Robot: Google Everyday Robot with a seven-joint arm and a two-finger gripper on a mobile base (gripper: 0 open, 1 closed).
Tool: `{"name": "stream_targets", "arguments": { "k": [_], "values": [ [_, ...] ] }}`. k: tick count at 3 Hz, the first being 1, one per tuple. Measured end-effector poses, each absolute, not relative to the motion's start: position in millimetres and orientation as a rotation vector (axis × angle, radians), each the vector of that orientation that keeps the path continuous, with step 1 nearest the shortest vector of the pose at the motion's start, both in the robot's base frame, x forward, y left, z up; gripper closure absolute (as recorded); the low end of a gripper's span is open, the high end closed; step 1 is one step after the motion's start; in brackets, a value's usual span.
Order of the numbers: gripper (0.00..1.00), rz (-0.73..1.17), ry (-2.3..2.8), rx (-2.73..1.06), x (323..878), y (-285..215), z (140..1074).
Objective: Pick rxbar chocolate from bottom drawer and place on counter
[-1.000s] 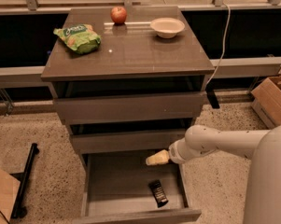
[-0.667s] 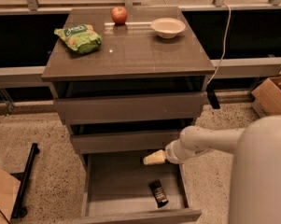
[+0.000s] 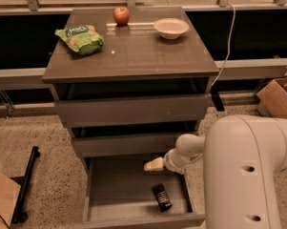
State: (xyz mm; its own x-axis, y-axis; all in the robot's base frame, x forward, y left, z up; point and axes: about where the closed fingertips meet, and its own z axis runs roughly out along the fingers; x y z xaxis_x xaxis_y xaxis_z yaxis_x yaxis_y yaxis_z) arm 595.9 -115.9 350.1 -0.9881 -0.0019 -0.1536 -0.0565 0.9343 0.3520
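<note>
The rxbar chocolate is a small black bar lying flat at the right front of the open bottom drawer. My gripper hangs over the drawer's back right part, just under the middle drawer's front, above and slightly left of the bar, not touching it. The white arm fills the lower right of the view. The counter is the glossy grey-brown top of the cabinet above.
On the counter lie a green chip bag, a red apple and a white bowl. The two upper drawers stand slightly ajar. A cardboard box sits at right; a black stand at left.
The arm has swung in closer to the camera and lower; the gripper stays over the back right of the drawer. The bar has not moved.
</note>
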Motion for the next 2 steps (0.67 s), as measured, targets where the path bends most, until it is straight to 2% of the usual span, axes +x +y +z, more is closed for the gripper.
{"name": "stream_targets", "arguments": {
  "k": [2],
  "values": [
    [0.0,0.62,3.03,0.114,596,-114,273]
  ]
}}
